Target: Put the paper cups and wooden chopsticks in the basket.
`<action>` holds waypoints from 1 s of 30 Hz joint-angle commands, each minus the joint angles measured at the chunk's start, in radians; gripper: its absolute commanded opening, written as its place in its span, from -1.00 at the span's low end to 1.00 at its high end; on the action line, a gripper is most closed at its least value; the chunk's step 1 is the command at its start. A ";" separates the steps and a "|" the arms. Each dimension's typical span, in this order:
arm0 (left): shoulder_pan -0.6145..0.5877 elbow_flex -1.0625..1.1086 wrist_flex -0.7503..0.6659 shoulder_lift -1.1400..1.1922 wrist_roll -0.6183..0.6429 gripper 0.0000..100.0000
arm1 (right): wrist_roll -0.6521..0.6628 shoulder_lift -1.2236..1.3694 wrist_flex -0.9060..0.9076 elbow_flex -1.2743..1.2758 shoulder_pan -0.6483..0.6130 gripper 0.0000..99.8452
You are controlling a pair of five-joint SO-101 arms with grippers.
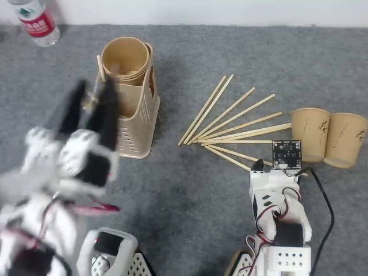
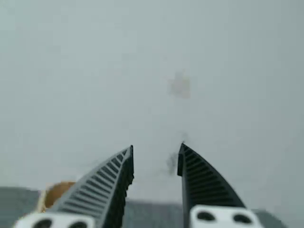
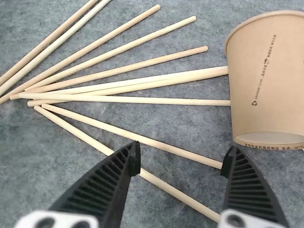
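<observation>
A beige slotted basket (image 1: 140, 123) stands at the left and holds stacked paper cups (image 1: 126, 57) and a chopstick (image 1: 102, 66). Several wooden chopsticks (image 1: 230, 122) lie fanned on the grey carpet. Two paper cups (image 1: 310, 133) (image 1: 344, 139) lie side by side at the right. My left gripper (image 1: 91, 104) is raised beside the basket, blurred. In the left wrist view it (image 2: 156, 159) is open and empty, facing a pale wall. My right gripper (image 3: 183, 159) is open just above the nearest chopsticks (image 3: 142, 140), with a paper cup (image 3: 266, 80) close beside it.
A plastic water bottle (image 1: 35, 20) stands at the far left corner by the wall. The right arm's body (image 1: 276, 201) and its cable sit at the near edge. Bare grey carpet (image 1: 195, 190) lies between the two arms.
</observation>
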 commanded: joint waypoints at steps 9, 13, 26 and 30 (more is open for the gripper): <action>0.169 -0.570 0.384 0.890 -0.069 -0.71 | 0.012 -0.010 -0.001 -0.003 0.004 -0.43; 0.170 -0.582 0.371 1.049 -0.107 -0.71 | 0.012 -0.010 -0.002 -0.003 0.004 -0.43; 0.178 -0.578 0.308 1.364 -0.157 -0.72 | 0.012 -0.010 -0.004 -0.003 0.004 -0.43; 0.212 -0.582 0.308 1.433 -0.157 -0.72 | 0.012 -0.010 -0.004 -0.003 0.005 -0.43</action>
